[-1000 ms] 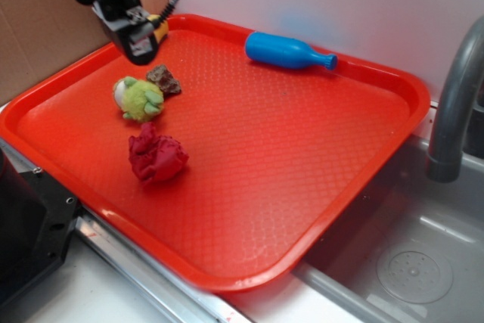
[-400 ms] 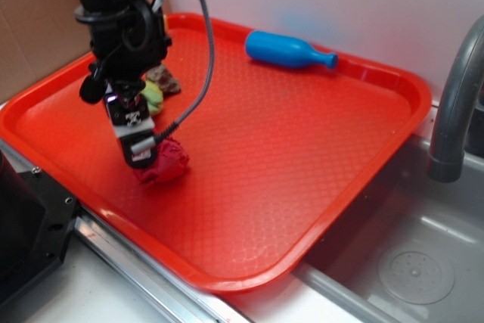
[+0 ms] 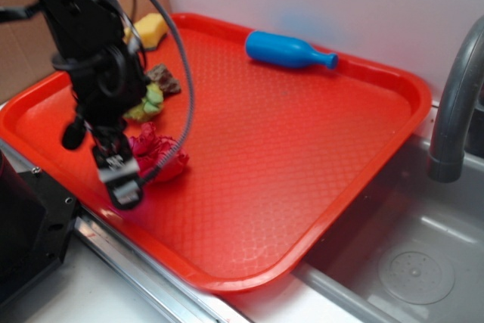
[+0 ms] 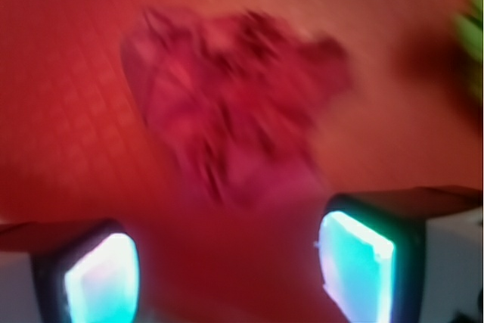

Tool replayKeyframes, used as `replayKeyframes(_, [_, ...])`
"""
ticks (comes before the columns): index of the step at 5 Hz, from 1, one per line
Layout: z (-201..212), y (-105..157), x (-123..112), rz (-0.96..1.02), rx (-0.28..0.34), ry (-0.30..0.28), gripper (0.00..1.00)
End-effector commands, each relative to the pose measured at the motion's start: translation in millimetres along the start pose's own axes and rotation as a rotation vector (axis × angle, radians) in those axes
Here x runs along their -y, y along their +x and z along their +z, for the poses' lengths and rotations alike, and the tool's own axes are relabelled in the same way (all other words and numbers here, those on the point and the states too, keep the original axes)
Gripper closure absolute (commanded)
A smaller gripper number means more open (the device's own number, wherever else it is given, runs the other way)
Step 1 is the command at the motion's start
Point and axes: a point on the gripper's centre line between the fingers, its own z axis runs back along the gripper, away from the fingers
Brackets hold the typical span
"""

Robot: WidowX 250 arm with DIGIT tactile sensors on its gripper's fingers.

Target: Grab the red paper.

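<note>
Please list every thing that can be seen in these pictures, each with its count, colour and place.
tray: 1, orange-red, on the counter beside the sink, holds all the small things.
red paper: 1, dark crimson, crumpled, near the tray's left front edge; fills the middle of the wrist view.
plush toy: 1, green, behind the paper, partly hidden by the arm.
brown lump: 1, brown, just behind the toy.
bottle: 1, blue, lying on its side at the tray's back edge.
yellow thing: 1, yellow, at the tray's back left corner.
faucet: 1, grey, at the right.
sink: 1, grey, lower right.
gripper: 1, black, open, fingers just short of the paper.
</note>
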Motion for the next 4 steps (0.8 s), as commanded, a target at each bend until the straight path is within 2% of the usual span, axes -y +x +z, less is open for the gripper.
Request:
replayKeyframes(1, [7,36,3,-0.015,0.073,0.014,0.00])
replayKeyframes(3, [20,63,-10,0.014,0.085,0.044,0.00])
replayKeyframes(4, [13,58,-4,0.005,0.081,0.044,0.00])
